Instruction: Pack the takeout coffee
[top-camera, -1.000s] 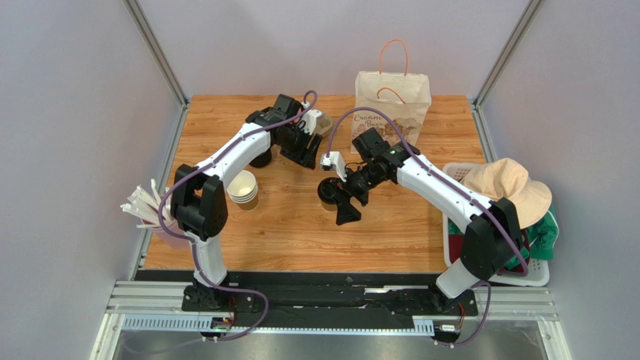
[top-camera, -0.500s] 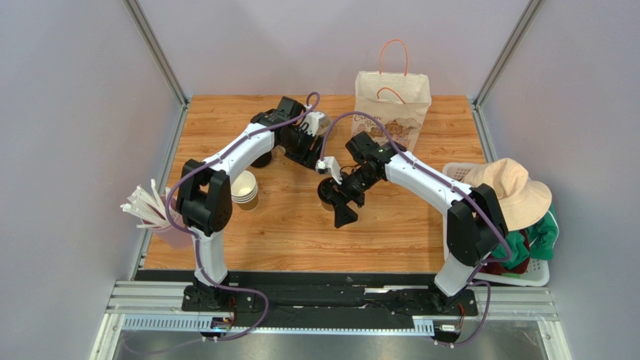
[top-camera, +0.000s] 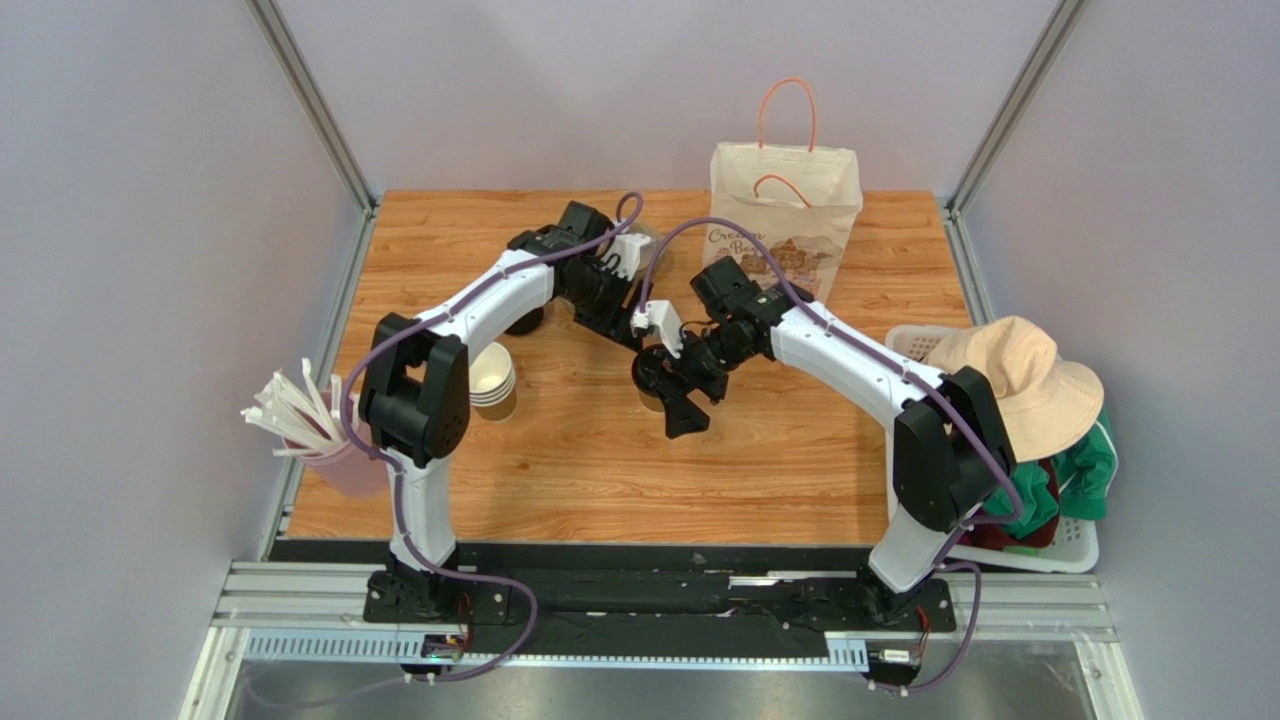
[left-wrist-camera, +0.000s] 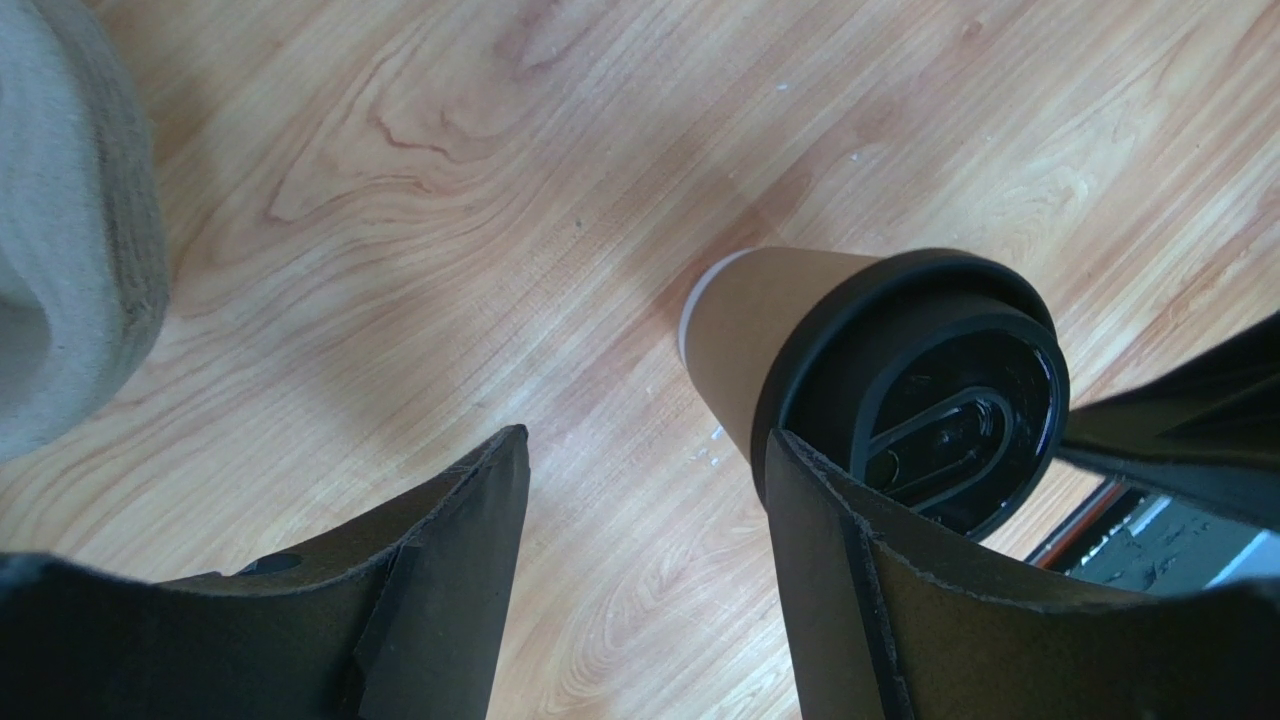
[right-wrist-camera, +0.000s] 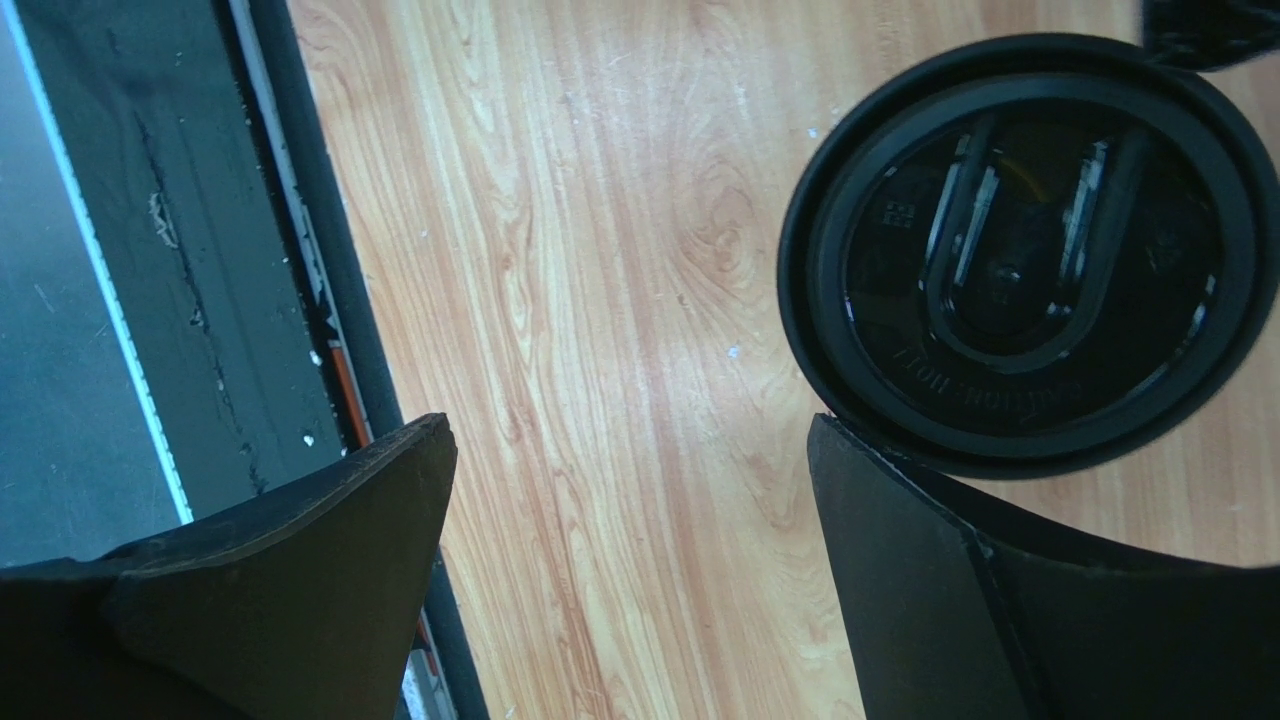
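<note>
Left gripper: jaws parted, nothing between them; coffee sits just outside one finger, contact unclear.
Right gripper: jaws wide, holding nothing; lid just beside one finger, outside the gap.
Coffee: upright on table, mid-board, between the two grippers, in front of bag, not in it.
Lid: black, seated on the cup.
Cup stack: beside left arm, apart from coffee.
Basket: right table edge, hat on top.
</note>
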